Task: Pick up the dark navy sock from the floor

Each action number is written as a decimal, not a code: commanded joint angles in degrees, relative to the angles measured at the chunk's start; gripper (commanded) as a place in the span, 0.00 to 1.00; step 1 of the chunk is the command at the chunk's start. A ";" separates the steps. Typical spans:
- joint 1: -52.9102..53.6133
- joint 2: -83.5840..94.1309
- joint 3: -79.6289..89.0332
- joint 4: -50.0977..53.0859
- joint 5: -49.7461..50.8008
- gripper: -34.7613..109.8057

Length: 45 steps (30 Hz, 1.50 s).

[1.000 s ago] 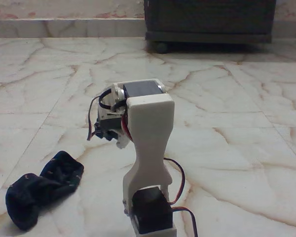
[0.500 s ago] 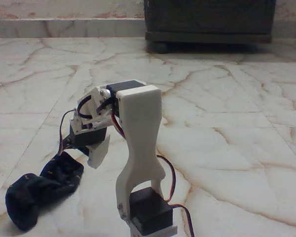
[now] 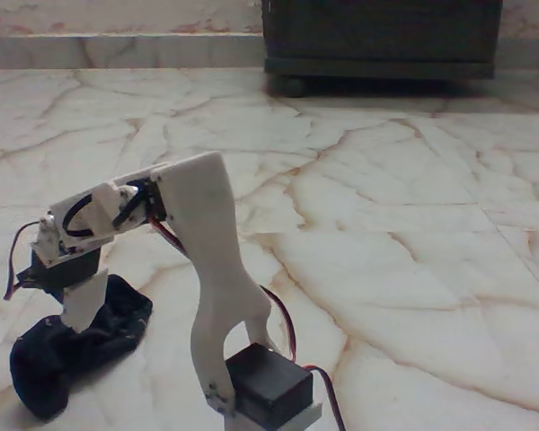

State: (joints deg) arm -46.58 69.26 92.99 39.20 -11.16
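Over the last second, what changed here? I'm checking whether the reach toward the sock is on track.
The arm swung to the picture's left and folded down, bringing the gripper from mid-air beside the arm to above the sock. No grasp is visible yet; whether the jaws have closed can't be told. The sock kept its place and shape on the floor; the cabinet is unchanged.

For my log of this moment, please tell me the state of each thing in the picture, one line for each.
sock: lying crumpled on the floor, not lifted.
pincer: lowered over the sock's upper end, a white finger in front of the fabric; open or shut cannot be told.
floor: glossy marble tiles, bare around the sock.
cabinet: standing on the floor at the back wall.
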 commanded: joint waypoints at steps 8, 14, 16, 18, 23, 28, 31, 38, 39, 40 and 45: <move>-2.37 -13.80 -13.10 0.97 2.37 0.32; -2.20 -23.47 -19.60 1.58 1.76 0.32; -2.20 -25.58 -19.86 0.79 1.23 0.32; -2.02 -27.60 -19.69 -0.44 -0.18 0.32; -1.41 -31.55 -19.69 -3.69 -3.52 0.31; -1.23 -32.52 -19.51 -5.98 -4.83 0.28; -1.14 -32.70 -19.51 -6.24 -5.19 0.27; -0.35 -31.46 -18.28 -7.03 -8.17 0.24; 0.18 -30.76 -17.49 -7.38 -9.58 0.24; 0.79 -30.06 -16.44 -8.26 -11.69 0.24; 6.33 -19.16 -7.82 -8.61 -20.92 0.24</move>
State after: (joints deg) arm -41.40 45.88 84.90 31.20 -30.59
